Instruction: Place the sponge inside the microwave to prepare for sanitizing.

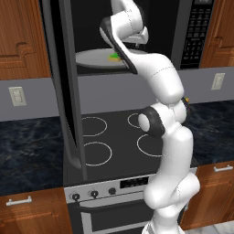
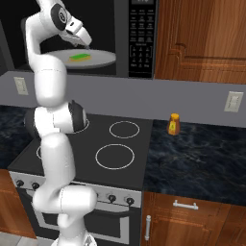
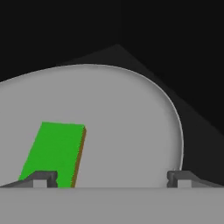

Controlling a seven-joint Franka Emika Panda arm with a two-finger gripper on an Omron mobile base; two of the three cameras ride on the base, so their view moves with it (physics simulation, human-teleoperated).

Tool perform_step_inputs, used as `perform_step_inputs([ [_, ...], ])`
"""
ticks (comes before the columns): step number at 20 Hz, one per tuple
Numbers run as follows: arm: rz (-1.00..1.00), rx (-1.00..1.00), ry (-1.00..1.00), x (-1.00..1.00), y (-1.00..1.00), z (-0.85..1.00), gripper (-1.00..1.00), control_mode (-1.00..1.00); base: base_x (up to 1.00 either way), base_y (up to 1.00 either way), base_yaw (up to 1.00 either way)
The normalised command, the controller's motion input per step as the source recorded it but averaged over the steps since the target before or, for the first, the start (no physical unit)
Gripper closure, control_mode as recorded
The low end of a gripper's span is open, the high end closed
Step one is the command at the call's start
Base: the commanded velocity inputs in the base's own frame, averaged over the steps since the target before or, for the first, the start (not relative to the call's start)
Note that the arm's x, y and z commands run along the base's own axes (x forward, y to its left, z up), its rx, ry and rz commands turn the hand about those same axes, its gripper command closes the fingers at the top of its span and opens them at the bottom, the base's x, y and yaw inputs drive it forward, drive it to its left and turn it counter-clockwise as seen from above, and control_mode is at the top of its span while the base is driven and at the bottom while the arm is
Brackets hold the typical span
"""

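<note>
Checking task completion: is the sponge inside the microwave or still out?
Inside. The sponge lies flat on the white plate in the microwave, whose door hangs open.

I see flat, even rendered light and soft, slightly blurry detail; the microwave (image 2: 72,29) cavity stays dark; no glare.

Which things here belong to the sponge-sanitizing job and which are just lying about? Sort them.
Job:
sponge, lying flat on the plate
microwave, door open
white plate inside it
gripper, open above the plate

Lying about:
orange bottle on the counter
stove
</note>
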Motion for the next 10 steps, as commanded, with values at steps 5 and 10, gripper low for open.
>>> perform_step_inputs([
  [5, 0.12, 0.0, -0.18, -0.57, -0.3, -0.24, -1.0, -1.0, 0.0, 0.0, 0.0],
  [10, 0.13, 0.02, -0.26, -0.77, -0.21, -0.29, -1.0, -1.0, 0.0, 0.0, 0.0],
])
